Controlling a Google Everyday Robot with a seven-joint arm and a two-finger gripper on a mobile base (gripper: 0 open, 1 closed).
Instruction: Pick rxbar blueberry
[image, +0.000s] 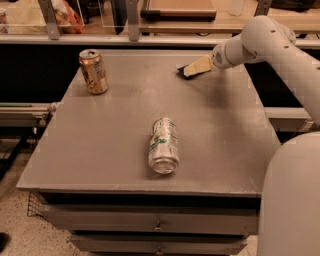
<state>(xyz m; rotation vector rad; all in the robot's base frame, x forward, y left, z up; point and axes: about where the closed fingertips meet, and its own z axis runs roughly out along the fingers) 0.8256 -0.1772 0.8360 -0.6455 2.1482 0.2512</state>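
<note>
The rxbar blueberry (181, 70) is a small dark bar at the far right of the grey table (115, 140); only its dark left end shows. My gripper (194, 67) reaches in from the right on the white arm (260, 42) and sits right at the bar, covering most of it. The bar rests on the table.
A gold can (93, 71) stands upright at the far left. A green-and-white can (163, 145) lies on its side near the middle front. A shelf rail runs behind the table. My white base (292, 200) fills the lower right.
</note>
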